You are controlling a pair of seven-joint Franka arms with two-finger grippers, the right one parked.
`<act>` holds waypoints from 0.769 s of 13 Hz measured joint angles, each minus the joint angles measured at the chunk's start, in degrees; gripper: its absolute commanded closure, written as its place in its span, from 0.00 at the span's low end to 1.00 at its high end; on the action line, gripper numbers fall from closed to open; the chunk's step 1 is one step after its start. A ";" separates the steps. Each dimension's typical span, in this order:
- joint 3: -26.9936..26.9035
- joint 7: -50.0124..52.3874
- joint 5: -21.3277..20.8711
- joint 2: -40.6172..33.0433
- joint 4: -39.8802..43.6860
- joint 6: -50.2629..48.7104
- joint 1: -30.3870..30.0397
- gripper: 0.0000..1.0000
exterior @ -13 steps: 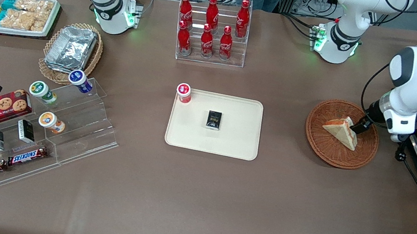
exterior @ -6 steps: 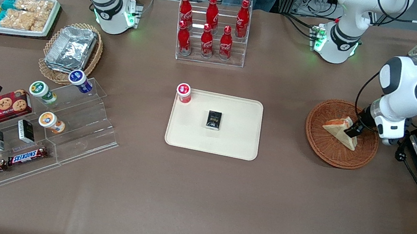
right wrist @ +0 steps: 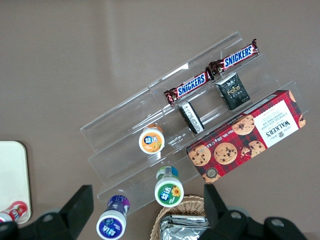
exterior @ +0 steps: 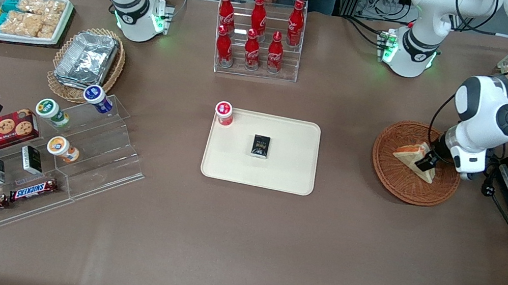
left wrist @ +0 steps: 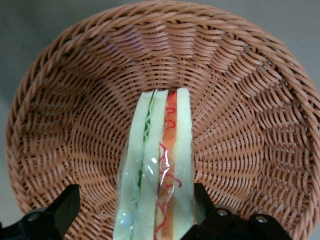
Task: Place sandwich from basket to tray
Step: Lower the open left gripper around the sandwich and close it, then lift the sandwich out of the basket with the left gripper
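Sandwich (left wrist: 157, 170) standing on edge between spread fingers (left wrist: 60, 210), inside the basket (left wrist: 250, 100); not yet pinched. Gripper (exterior: 425, 163) wide, one finger close against the bread, the other well clear. Could squash the soft wedge if closed hard, or tip it sideways through uneven contact. Could drag the light basket along on lifting. Wrist low over the basket, pointing down. Tray (exterior: 289, 179) well off toward the parked arm's end, bearing a small dark box (exterior: 260, 145).

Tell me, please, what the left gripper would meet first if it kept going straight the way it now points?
Most likely the sandwich: the gripper is down in the basket, its open fingers either side of the wedge. Underneath lies the wicker floor; the remaining gap is hard to judge.
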State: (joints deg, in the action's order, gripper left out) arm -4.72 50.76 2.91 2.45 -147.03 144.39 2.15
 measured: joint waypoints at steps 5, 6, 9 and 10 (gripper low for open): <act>0.10 0.00 0.84 0.66 -0.11 0.46 0.07 0.68; 0.14 0.00 1.28 0.76 -0.11 0.52 0.11 0.81; 0.33 -0.04 1.56 0.68 -0.05 0.65 0.22 1.00; 0.74 -0.21 1.57 0.34 0.12 0.57 0.26 1.00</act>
State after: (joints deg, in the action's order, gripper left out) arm -3.99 50.55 4.47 2.79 -146.91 144.96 2.41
